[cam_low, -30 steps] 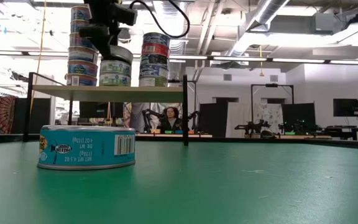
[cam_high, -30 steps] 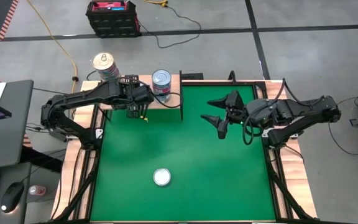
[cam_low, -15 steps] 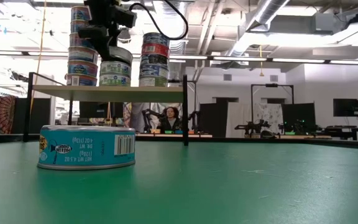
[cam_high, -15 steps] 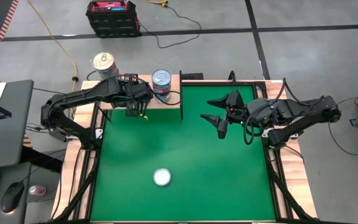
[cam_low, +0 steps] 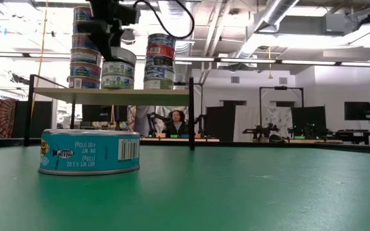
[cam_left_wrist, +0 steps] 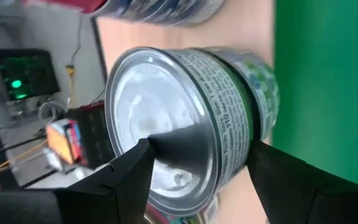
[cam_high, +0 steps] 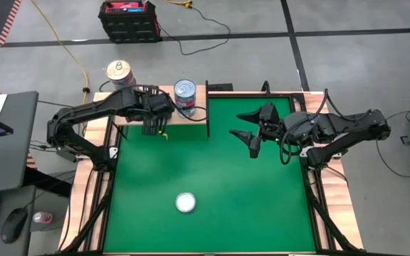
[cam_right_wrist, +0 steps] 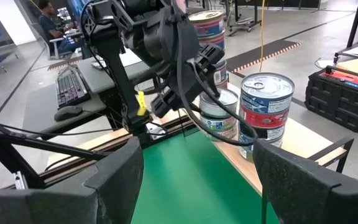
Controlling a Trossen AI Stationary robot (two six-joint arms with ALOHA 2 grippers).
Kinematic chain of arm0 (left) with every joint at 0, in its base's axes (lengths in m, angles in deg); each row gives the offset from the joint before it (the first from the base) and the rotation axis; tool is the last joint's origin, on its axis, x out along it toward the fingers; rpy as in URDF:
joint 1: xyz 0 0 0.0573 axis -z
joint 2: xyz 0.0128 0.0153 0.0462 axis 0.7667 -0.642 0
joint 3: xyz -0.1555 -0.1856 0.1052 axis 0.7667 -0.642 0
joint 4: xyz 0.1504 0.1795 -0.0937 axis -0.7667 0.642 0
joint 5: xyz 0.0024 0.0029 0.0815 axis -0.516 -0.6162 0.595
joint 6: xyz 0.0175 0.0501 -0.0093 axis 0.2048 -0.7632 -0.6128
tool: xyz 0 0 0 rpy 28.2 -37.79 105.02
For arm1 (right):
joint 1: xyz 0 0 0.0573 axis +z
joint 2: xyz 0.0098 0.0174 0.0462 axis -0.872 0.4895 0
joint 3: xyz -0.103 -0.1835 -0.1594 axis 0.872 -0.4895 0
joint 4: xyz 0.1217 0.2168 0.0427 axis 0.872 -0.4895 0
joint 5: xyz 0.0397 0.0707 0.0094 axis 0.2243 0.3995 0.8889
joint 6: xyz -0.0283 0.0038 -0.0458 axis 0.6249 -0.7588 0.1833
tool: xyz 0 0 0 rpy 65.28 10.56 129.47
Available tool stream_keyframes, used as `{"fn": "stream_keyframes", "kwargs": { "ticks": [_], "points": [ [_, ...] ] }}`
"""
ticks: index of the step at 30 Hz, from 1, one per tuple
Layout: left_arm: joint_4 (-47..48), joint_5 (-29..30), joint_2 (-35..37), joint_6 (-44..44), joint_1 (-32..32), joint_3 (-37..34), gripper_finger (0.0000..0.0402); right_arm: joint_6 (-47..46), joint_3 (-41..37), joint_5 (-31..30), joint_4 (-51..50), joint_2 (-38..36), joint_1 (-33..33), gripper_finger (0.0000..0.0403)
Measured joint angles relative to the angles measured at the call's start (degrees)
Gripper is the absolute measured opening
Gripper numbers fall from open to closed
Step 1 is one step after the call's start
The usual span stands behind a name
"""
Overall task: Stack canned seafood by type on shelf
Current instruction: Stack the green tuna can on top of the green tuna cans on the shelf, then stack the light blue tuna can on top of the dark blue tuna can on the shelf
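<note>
The shelf (cam_high: 194, 119) is a light-wood board on dark legs at the mat's far edge (cam_low: 140, 95). Three stacks of tins stand on it: a tall left stack (cam_low: 83, 48), a low middle stack (cam_low: 118, 78) and a right stack (cam_low: 160, 61). My left gripper (cam_low: 113, 51) is over the middle stack, shut on a silver-faced tin (cam_left_wrist: 185, 118). One blue-labelled tin (cam_high: 185, 203) rests flat on the green mat (cam_low: 90, 151). My right gripper (cam_high: 251, 129) hovers open above the mat's right half, touching nothing. My left gripper holds the tin by its lid and base, pinched between the two fingers (cam_left_wrist: 129, 177) from above, across its height. The tin sits tilted on the green-labelled tin (cam_left_wrist: 261, 84) that tops the middle stack.
Thin dark posts (cam_high: 207, 110) stand at the shelf's right end. The mat (cam_high: 262, 206) stretches wide between the lone tin and the right arm. A person sits in the room beyond the table (cam_low: 176, 120).
My left gripper has crept a little toward the table's left with its tin, staying over the middle stack. The right arm has kept still.
</note>
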Motion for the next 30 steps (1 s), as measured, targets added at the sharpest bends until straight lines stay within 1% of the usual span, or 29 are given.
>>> {"fn": "stream_keyframes", "kwargs": {
  "ticks": [5, 11, 17, 20, 25, 27, 30],
  "points": [
    [0.4, -3.9, 0.0, -0.9, -1.4, 1.5, 0.0245, 0.0, 0.0, 0.0, 0.0, 0.0, -0.7, 0.0324],
    [0.2, -3.8, 0.0, -2.7, -2.0, 1.5, 0.0245, 0.0, 0.0, 0.0, 0.0, 0.0, -0.7, 0.0324],
    [0.6, -4.8, 0.0, -1.9, -3.2, 1.7, 0.0245, 0.1, 0.0, 0.0, -0.1, 0.0, -0.7, 0.0324],
    [0.9, -6.5, 0.0, -1.7, -3.1, 3.1, 0.0245, 0.1, 0.0, 0.0, -0.1, 0.0, -0.7, 0.0324],
    [0.9, -6.6, 0.0, -1.9, -3.1, 6.2, 0.0245, 0.1, 0.0, 0.9, -0.2, 0.0, -1.8, 0.0324],
    [1.1, -8.8, 0.0, -1.1, -1.8, 7.6, 0.0245, 0.0, 0.0, 1.3, -0.3, 0.0, -2.3, 0.0324],
    [1.1, -14.9, 0.0, 0.6, 2.3, 8.8, 0.0245, 0.0, 0.0, 1.4, -0.3, 0.0, -2.6, 0.0324]
  ]
}}
